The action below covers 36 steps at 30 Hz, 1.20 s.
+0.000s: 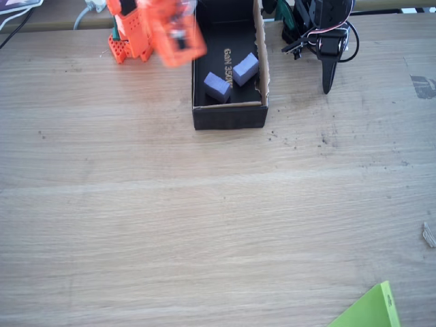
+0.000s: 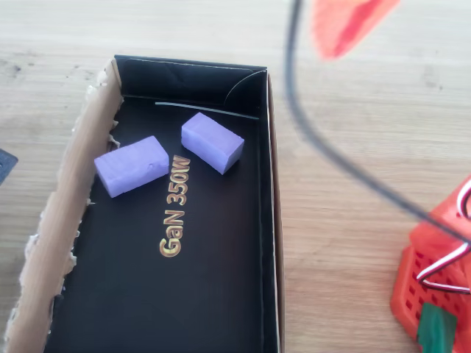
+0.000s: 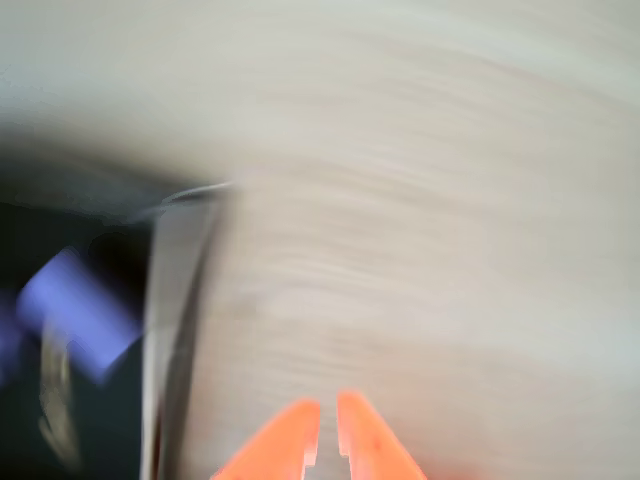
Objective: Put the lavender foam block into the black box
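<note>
The black box lies on the wooden table with gold lettering on its floor. Two foam blocks rest inside it, apart from each other. The more saturated lavender foam block lies near the box's end wall. A paler one sits beside the brown cardboard edge. My orange gripper is blurred, raised beside the box over bare table. Its tips stand almost together with nothing between them. The wrist view shows a blurred lavender block inside the box wall.
The arm's orange base stands beside the box. A dark cable crosses the overhead view. A green sheet corner pokes in at the front right. Open wooden table stretches in front of the box.
</note>
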### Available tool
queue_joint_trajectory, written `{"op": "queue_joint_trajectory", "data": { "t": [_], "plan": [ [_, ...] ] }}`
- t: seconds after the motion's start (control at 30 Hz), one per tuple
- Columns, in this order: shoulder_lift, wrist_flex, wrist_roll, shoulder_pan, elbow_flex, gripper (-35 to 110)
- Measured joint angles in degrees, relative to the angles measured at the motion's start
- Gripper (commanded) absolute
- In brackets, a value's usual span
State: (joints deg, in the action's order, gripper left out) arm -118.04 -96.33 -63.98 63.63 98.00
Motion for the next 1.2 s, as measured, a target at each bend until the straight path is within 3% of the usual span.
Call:
{"op": "queue_joint_trajectory", "data": {
  "t": [0.13,0.23,0.43,0.7,0.97,1.2],
  "plan": [
    [-8.2,8.8,12.8,18.1,9.4,0],
    [-13.5,16.1,20.4,24.1,17.4,0],
    [-29.4,25.1,29.2,24.5,36.2,0],
    [-49.7,26.3,28.6,23.5,53.4,0],
    [-55.4,28.3,29.5,24.0,63.1,0],
    [-55.5,30.8,40.3,25.1,65.1,2]
  ]
}}
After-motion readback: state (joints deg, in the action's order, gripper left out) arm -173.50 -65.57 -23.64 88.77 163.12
